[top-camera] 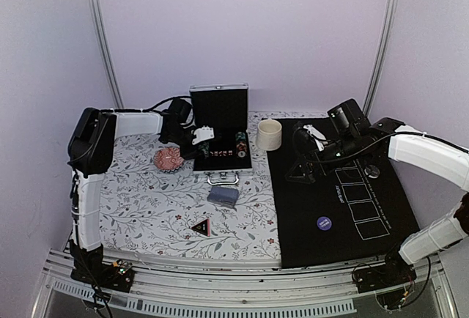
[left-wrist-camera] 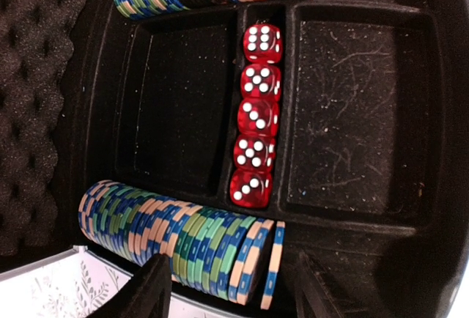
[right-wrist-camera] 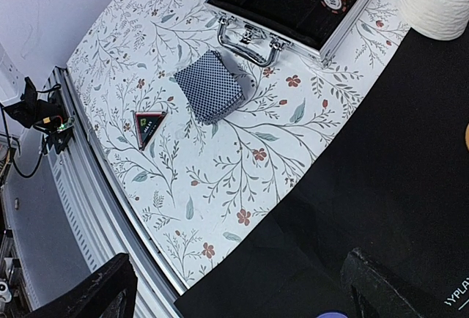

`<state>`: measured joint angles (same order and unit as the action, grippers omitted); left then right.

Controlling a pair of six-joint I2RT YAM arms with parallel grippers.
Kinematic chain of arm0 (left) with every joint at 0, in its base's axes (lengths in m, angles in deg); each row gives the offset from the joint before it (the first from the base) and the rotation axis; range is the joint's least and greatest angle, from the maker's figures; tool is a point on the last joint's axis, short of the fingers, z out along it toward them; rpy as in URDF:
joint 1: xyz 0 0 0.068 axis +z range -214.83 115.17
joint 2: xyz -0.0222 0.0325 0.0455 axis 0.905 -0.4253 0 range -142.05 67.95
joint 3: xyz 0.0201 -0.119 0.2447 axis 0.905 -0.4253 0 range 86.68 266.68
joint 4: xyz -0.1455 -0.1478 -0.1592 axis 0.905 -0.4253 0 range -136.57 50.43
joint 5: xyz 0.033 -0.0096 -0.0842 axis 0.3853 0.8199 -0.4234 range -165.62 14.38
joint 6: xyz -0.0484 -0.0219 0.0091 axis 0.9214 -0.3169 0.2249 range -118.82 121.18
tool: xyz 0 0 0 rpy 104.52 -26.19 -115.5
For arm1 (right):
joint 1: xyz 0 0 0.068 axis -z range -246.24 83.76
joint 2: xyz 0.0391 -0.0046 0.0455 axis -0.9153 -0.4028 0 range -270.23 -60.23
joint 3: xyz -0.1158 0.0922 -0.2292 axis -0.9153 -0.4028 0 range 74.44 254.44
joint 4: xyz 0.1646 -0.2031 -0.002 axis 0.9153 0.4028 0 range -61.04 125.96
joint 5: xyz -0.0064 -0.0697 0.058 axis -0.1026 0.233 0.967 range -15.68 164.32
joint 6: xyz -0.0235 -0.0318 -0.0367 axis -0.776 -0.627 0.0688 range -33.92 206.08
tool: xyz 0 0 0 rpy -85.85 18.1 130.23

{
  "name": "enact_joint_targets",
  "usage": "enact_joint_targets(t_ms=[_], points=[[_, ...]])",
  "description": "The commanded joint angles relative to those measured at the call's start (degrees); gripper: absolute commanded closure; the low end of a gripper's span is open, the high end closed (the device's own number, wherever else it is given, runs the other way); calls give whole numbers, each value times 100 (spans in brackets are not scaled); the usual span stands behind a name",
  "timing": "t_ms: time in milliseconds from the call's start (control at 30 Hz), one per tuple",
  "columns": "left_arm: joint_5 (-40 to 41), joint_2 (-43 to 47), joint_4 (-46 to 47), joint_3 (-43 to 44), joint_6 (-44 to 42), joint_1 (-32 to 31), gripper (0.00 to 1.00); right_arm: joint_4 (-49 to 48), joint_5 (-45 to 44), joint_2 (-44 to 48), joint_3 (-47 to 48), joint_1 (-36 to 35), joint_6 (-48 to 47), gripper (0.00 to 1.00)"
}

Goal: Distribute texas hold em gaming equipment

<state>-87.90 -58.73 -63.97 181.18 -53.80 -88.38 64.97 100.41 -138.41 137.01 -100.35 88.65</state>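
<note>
An open black case [top-camera: 220, 155] holds rows of striped poker chips [left-wrist-camera: 176, 239] and red dice [left-wrist-camera: 256, 113]. My left gripper [top-camera: 202, 138] is open just above the near chip row; in the left wrist view [left-wrist-camera: 231, 292] its jaws straddle the end of that row and hold nothing. The grey-blue card deck [top-camera: 223, 196] and the black red-edged triangle marker [top-camera: 201, 225] lie on the floral cloth. A dark blue disc [top-camera: 324, 223] lies on the black mat [top-camera: 344, 215]. My right gripper [top-camera: 304, 168] hangs open and empty over the mat's left part. The right wrist view shows the deck [right-wrist-camera: 212, 85] and the triangle marker [right-wrist-camera: 149, 126].
A cream cup [top-camera: 269, 134] stands right of the case. A pink ribbed dish [top-camera: 168, 159] sits left of it. The case's handle [right-wrist-camera: 253, 39] faces the deck. The mat has white printed card outlines [top-camera: 363, 201]. The table's metal front rail [top-camera: 220, 289] runs along the near edge.
</note>
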Motion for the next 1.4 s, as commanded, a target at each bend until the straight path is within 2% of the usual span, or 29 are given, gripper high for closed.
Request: enact_joint_targets(t_ms=[0, 133, 333, 833, 1100, 1367], points=[[-276, -27, -236, -159, -166, -127, 41, 59, -7, -29, 51, 18, 33, 1], [-403, 13, -491, -190, -267, -143, 41, 79, -12, -39, 56, 18, 33, 1], [-108, -6, -517, -190, -331, -140, 41, 107, 1, -9, 46, 18, 24, 1], [-549, -162, -1417, 177, -476, -142, 45, 161, -24, -9, 49, 18, 45, 1], [625, -151, 121, -17, -84, -183, 44, 143, 33, -70, 85, 18, 59, 1], [449, -270, 54, -3, -46, -220, 46, 139, 29, -56, 55, 18, 77, 1]])
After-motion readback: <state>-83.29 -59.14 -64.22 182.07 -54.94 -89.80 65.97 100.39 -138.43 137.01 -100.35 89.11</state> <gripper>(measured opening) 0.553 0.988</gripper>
